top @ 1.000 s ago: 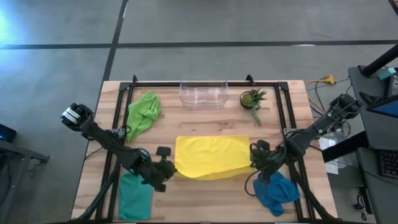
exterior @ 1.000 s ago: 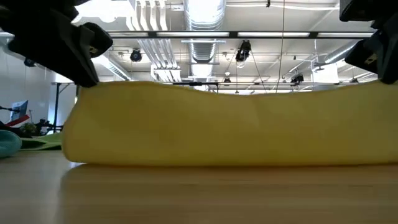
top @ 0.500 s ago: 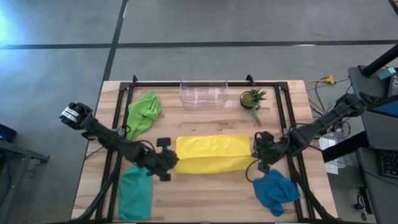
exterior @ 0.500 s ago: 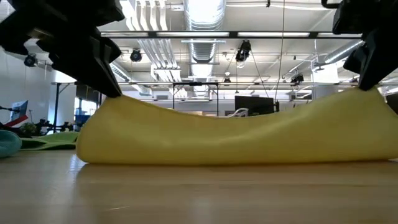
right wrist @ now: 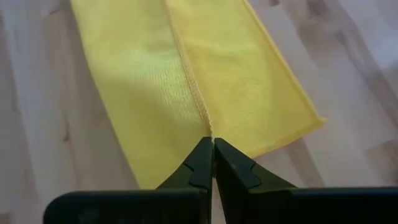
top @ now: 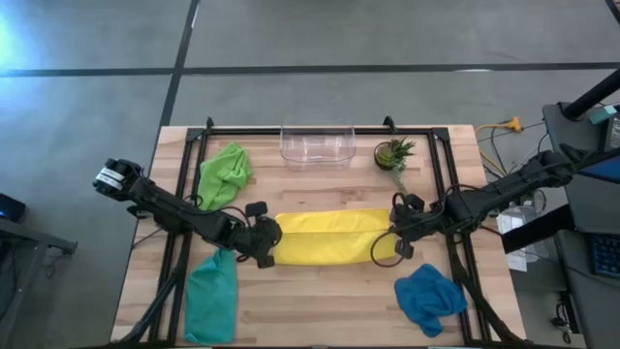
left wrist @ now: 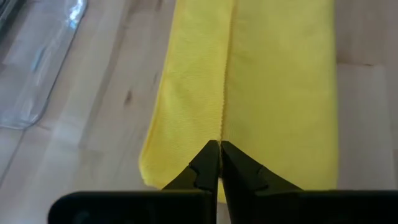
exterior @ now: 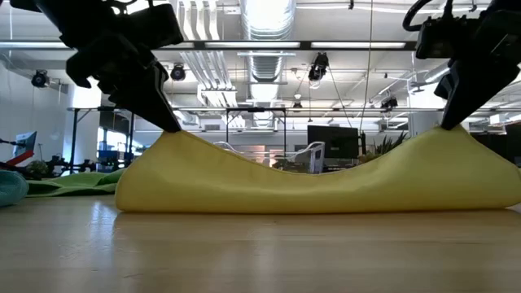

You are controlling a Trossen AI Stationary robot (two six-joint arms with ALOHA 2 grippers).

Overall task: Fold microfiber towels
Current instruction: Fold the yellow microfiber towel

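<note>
The yellow towel (top: 325, 237) lies mid-table, its near part lifted and carried over the rest. My left gripper (top: 269, 236) is shut on the raised edge's left end, and my right gripper (top: 394, 233) is shut on its right end. In the low view the edge (exterior: 309, 167) sags between the two grippers. The lime green towel (top: 223, 174) lies crumpled at the far left. The teal towel (top: 211, 296) lies near left and the blue towel (top: 429, 296) near right, both on the table. My left gripper pinches the left end of the yellow towel's hemmed edge (left wrist: 222, 132) between its two fingertips, slanting down from the table's left. That corner (exterior: 172, 137) is held up off the table; the cloth slopes down from it to the fold on the wood. My right gripper pinches the right end of the same hemmed edge (right wrist: 209, 129) at its fingertips, slanting down from the table's right. This corner (exterior: 446, 134) is raised too, and the edge hangs slack toward the middle.
A clear plastic bin (top: 317, 145) stands at the far middle, with a small potted plant (top: 392, 155) to its right. A black frame (top: 194, 145) runs along the table's sides and far edge. Bare wood shows in front of the yellow towel.
Both grippers, still shut, have moved toward the table's far edge, carrying the yellow towel's near edge over the lower layer. The towel now looks narrower from above. The held edge was almost straight a second ago; now it sags in the middle.
</note>
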